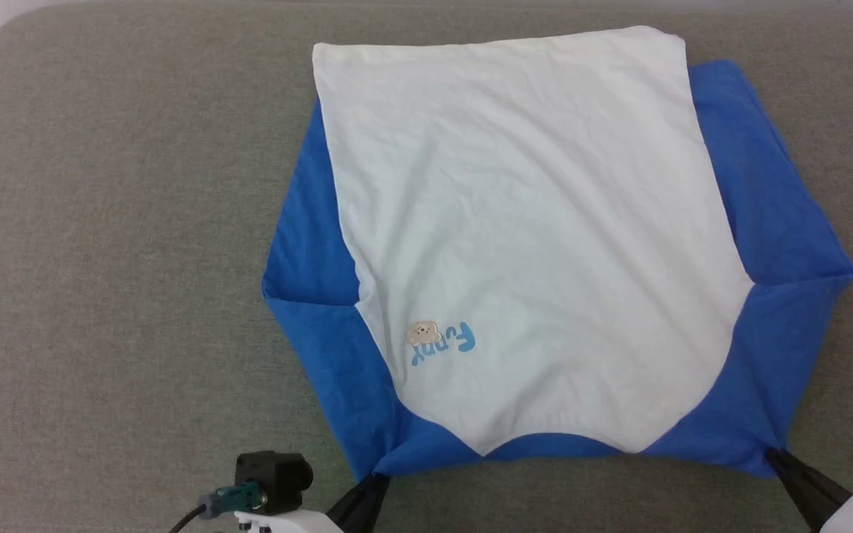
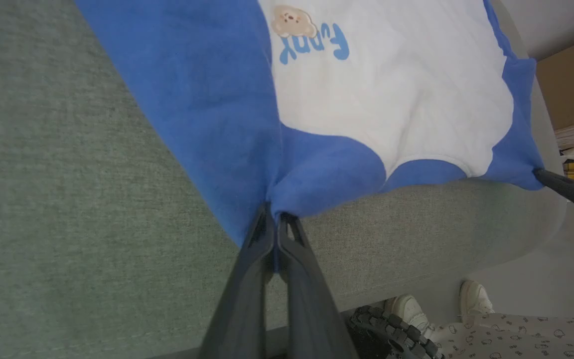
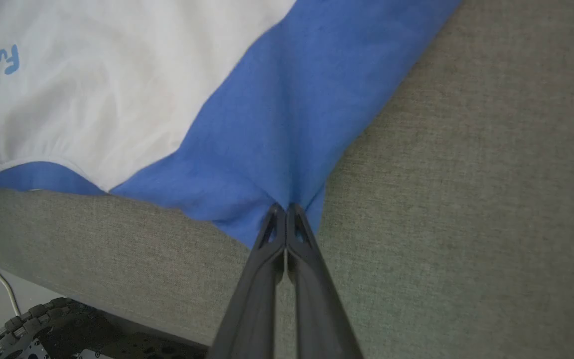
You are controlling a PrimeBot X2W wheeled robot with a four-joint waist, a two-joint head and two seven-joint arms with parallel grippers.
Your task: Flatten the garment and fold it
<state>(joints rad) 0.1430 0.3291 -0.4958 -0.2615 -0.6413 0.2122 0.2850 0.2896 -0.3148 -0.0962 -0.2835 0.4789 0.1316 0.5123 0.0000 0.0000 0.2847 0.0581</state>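
the left gripper (image 1: 373,483) has its jaws closed on one near blue corner of the garment (image 1: 530,222). the right gripper (image 1: 777,457) has its jaws closed on the other near blue corner. the cloth puckers a little right at each pair of tips. the garment lies spread on the grey worktop (image 1: 101,259), its white body ahead of and between the two sets of jaws, with light wrinkles across it. this looks like the flattening pull. to do it well, keep both pinches low to the worktop and draw apart and back evenly, so the edge between the jaws goes taut without skewing. stop before the corners pass the worktop's edge, which lies close behind the jaws.
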